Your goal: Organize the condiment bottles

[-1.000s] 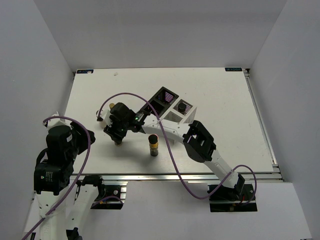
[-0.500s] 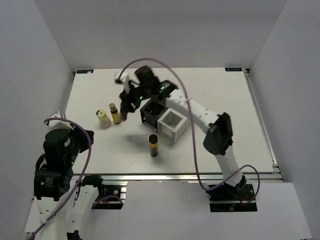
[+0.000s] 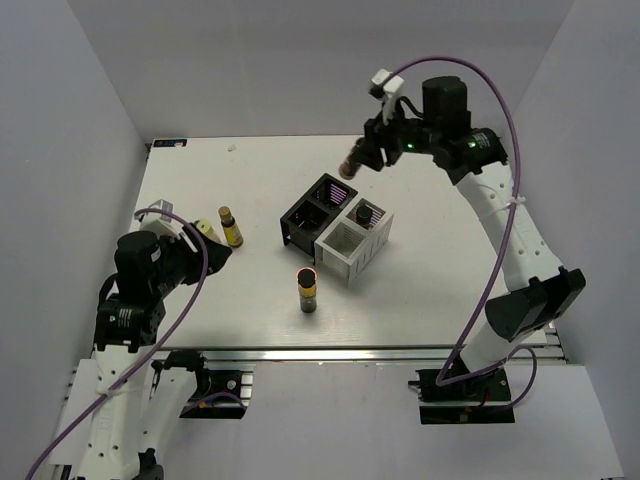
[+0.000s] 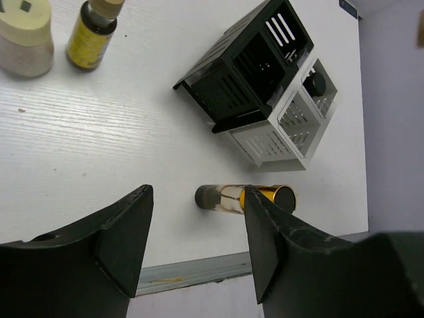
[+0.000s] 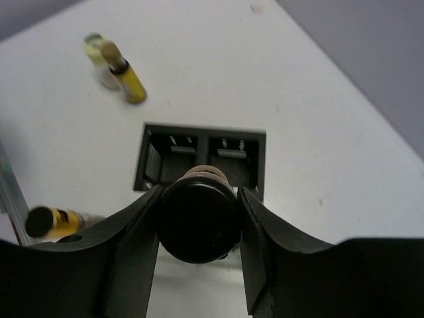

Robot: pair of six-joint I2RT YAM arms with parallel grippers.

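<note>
Right fingers [image 5: 129, 258] grip a dark-capped bottle [image 5: 197, 222] high above the rack [image 3: 298, 230]. Left fingers [image 4: 122, 238] stand apart, empty, over the tabletop [image 3: 450, 260]. One capped bottle [image 3: 366, 213] sits in a white rack compartment. The front yellow bottle [image 3: 307, 292], the left yellow bottle [image 4: 93, 33] and the cream bottle [image 4: 23, 40] stand outside it.

White matte desk [image 3: 420, 290], boxed in by plain pale grey walls [image 3: 320, 70] rising from its far, left and right edges. Aluminium rail [image 3: 340, 352] along the near edge; small blue labels [image 3: 168, 142] at both far corners. Light even, shadows soft.
</note>
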